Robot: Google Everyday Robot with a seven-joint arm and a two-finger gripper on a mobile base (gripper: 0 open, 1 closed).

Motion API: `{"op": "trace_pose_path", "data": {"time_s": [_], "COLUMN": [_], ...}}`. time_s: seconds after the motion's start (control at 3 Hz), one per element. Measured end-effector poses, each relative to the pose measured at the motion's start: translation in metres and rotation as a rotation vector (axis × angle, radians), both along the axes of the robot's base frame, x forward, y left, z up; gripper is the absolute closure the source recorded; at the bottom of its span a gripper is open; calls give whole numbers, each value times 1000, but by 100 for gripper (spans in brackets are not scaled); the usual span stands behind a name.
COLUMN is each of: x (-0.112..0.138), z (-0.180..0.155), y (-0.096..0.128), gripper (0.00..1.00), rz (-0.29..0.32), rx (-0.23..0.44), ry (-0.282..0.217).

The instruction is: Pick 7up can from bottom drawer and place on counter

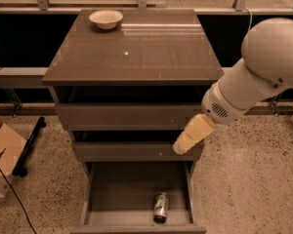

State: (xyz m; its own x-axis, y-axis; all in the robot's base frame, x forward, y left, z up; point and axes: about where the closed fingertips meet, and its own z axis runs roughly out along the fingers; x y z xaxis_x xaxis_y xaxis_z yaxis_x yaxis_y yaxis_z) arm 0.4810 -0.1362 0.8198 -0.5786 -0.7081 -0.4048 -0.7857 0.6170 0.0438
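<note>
The 7up can lies on its side near the front right of the open bottom drawer. The counter is the glossy top of the cabinet. My gripper hangs on the white arm coming in from the right. It is cream-coloured and points down-left in front of the right end of the middle drawer. It is above the can and apart from it, holding nothing that I can see.
A white bowl stands at the counter's back left corner. The top drawer is slightly pulled out. A cardboard box and a black cable lie on the speckled floor at the left.
</note>
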Motion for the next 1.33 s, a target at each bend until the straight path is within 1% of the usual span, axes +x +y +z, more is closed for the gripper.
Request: {"op": "trace_pose_path", "data": {"time_s": [0.33,0.67,1.0,1.33], "x": [10,10,13,18], "z": [-38,-42,-63,-103], "y": [5,5,11,20], "gripper": [0,0,0,0], "rz": [-1,-1,-69,-143], "rx": [50,52,57,78], "ry": [71,79,115,154]}}
